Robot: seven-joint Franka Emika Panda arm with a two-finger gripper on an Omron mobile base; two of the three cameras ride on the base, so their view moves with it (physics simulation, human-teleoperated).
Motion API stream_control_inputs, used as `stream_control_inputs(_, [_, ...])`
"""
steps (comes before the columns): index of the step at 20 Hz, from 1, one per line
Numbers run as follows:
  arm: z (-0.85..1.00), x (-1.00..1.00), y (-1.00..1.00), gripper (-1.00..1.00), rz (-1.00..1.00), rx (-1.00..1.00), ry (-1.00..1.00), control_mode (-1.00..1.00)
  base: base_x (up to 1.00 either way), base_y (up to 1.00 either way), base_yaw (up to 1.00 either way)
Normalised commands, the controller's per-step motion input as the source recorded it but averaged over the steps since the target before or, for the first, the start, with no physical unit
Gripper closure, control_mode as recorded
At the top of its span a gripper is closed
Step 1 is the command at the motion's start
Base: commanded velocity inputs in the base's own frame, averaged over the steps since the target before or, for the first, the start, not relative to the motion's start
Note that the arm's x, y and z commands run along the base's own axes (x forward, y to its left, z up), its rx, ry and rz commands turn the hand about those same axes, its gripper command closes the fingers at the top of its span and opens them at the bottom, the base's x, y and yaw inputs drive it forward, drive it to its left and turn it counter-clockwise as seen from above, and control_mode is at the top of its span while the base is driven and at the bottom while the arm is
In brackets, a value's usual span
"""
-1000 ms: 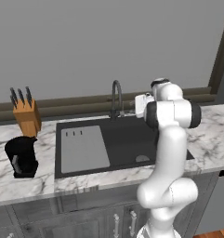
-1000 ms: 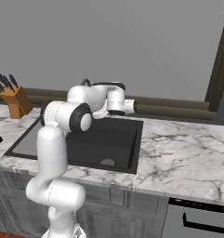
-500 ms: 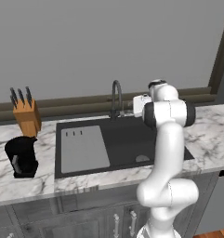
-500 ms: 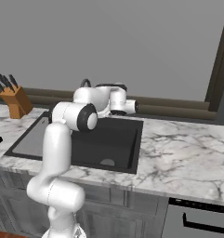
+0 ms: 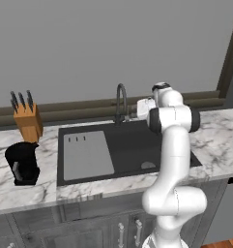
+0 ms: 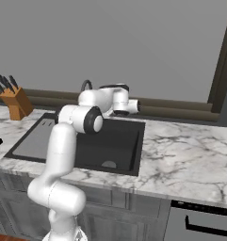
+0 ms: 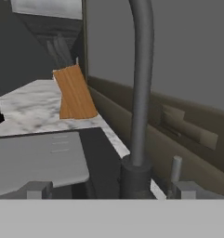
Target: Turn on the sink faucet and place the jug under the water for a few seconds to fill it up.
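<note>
The two-finger gripper (image 5: 140,108) hovered just right of the tall dark grey gooseneck sink faucet (image 5: 121,103) – its jaws stood apart, holding nothing. The small side lever (image 7: 176,168) was untouched. The squat glossy black jug (image 5: 23,163) stood well left of the faucet, beyond the black recessed sink (image 5: 132,145), in front of the orange-brown wooden knife block (image 5: 28,120)

The light is even and soft, with no clear source and hardly any cast shadows. The marble worktop (image 5: 214,131) reads bright, while the sink (image 5: 132,145) and the jug (image 5: 23,163) stay flat black with only faint sheen. Edges look slightly soft and jagged. In the hand view the tap (image 7: 140,93) is close and a little blurred.
</note>
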Motion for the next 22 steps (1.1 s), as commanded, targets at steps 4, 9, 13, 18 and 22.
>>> stream_control_inputs(4, [-0.08,0.29,0.0,-1.0,-0.01,0.0,0.02,-1.0,0.0,0.0,0.0])
stream_control_inputs(9, [-0.14,0.24,0.05,-1.0,0.0,0.0,0.0,-1.0,0.0,0.0,0.0])
stream_control_inputs(13, [-0.16,0.14,0.14,-1.0,0.0,0.0,0.0,-1.0,0.0,0.0,0.0])
stream_control_inputs(18, [-0.12,0.03,0.23,-1.0,0.0,0.0,0.0,-1.0,0.0,0.0,0.0])
stream_control_inputs(22, [-0.11,0.0,0.32,-1.0,0.0,0.0,0.0,-1.0,0.0,0.0,0.0])
